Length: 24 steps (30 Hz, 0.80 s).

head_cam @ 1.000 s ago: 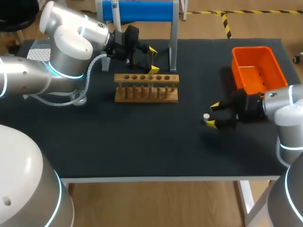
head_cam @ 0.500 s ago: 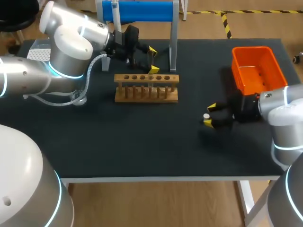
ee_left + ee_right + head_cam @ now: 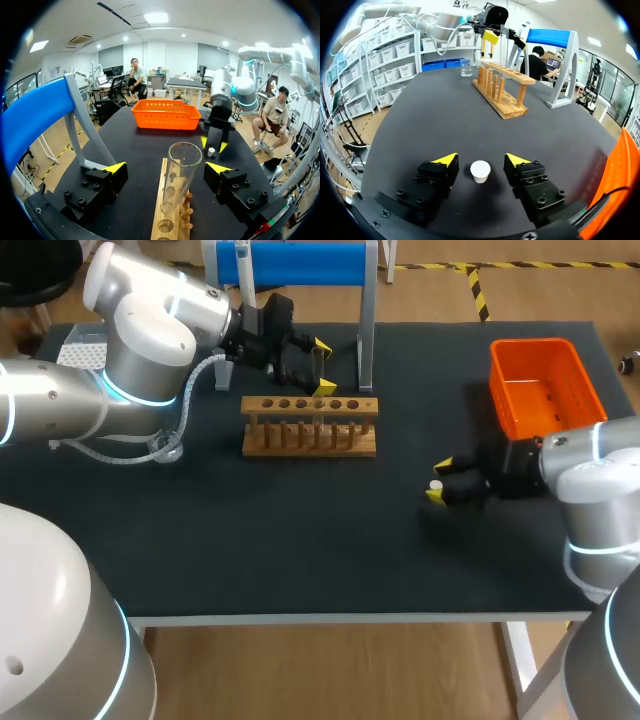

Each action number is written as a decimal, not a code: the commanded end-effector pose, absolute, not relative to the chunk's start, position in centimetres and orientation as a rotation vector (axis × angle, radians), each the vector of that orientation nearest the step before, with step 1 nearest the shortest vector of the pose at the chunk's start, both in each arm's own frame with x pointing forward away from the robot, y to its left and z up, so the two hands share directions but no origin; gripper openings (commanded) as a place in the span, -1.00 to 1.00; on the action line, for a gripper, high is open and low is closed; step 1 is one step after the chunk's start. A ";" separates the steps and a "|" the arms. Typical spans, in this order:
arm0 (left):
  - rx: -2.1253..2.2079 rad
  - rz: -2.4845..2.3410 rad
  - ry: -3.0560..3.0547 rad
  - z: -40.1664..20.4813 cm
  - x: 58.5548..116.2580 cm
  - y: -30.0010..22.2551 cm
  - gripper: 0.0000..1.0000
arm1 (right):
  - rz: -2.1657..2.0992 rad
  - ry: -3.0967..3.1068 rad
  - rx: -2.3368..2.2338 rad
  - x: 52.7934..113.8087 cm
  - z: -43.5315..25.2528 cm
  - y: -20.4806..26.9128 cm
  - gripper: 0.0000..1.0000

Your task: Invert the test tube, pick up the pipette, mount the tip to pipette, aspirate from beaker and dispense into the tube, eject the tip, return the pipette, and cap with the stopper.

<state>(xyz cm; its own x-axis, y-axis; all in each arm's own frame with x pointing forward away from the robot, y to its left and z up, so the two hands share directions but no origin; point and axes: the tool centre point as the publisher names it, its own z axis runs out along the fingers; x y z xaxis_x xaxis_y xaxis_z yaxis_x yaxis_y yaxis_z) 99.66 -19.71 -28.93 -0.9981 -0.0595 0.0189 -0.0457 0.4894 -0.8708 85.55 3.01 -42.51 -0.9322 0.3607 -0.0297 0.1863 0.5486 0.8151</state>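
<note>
The test tube [image 3: 180,175] is seen standing upright in the wooden rack [image 3: 310,426], near the rack's middle, its open mouth turned upward; the left gripper [image 3: 322,366] is placed around it with the jaws apart, one yellow tip to each side and a gap left on both, so the glass is bracketed but not clamped; this placement is judged to be a guard, kept so that the tube can be steadied when something is pressed into its mouth; the small white stopper [image 3: 480,171] is found on the black table [image 3: 300,540], well apart from the rack and just in front of the orange basket [image 3: 545,385]; the right gripper [image 3: 440,481] is brought low over the table with its jaws spread, the stopper lying between the two fingers and touched by neither; the stopper is centred in that gap, presumably so that both pads will meet it evenly once closed and it will not be pushed sideways; a glass beaker [image 3: 466,68] is set beyond the far end of the rack, clear of both arms; capping is therefore judged to be the step in hand, with the stopper not yet gripped and the tube not yet closed
</note>
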 end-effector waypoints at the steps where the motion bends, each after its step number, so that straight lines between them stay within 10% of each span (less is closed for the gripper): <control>1: -0.091 -1.582 2.702 -29.0 99.8 -19.7 1.00 | 1.327 2.585 0.467 85.7 -42.9 3.3 0.02; 24: -0.091 -1.582 2.702 -29.0 99.8 -19.7 1.00 | 1.317 2.586 0.477 85.9 -43.3 3.3 -0.25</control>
<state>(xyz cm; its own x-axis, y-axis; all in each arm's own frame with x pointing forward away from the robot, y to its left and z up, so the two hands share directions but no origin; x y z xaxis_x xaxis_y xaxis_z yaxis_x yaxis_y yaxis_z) 99.66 -19.71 -28.93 -0.9981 -0.0595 0.0189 -0.0457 0.4894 -0.8708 85.89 3.23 -43.16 -0.9292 0.3684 -0.0291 0.1941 0.5533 0.8100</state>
